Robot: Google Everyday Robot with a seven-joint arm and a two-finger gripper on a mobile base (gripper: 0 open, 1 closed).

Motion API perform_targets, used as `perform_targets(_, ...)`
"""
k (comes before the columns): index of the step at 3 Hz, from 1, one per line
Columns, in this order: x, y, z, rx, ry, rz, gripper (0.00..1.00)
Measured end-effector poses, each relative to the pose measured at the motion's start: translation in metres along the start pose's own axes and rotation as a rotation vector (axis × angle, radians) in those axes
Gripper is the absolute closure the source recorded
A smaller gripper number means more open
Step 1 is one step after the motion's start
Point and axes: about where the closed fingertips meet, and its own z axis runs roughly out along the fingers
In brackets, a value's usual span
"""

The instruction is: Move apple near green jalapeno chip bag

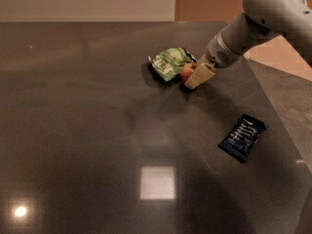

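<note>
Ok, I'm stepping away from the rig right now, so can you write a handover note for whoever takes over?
Claw: low over the table, right against the apple; whether it grips the apple cannot be told.
Apple: beside the right edge of the green jalapeno chip bag, possibly touching it.
Dark blue packet: lies apart, nearer the camera, not involved.
Done: the apple is next to the bag.
Left: probably just lift the arm away.
</note>
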Motion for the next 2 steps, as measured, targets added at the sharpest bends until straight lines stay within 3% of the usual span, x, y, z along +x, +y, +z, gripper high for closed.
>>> perform_targets(1,-0.0003,0.0007,0.0022,-0.004,0.001,-0.001,0.00)
perform_targets(2,-0.0003,0.0007,0.0023,-0.004,0.001,-0.001,0.00)
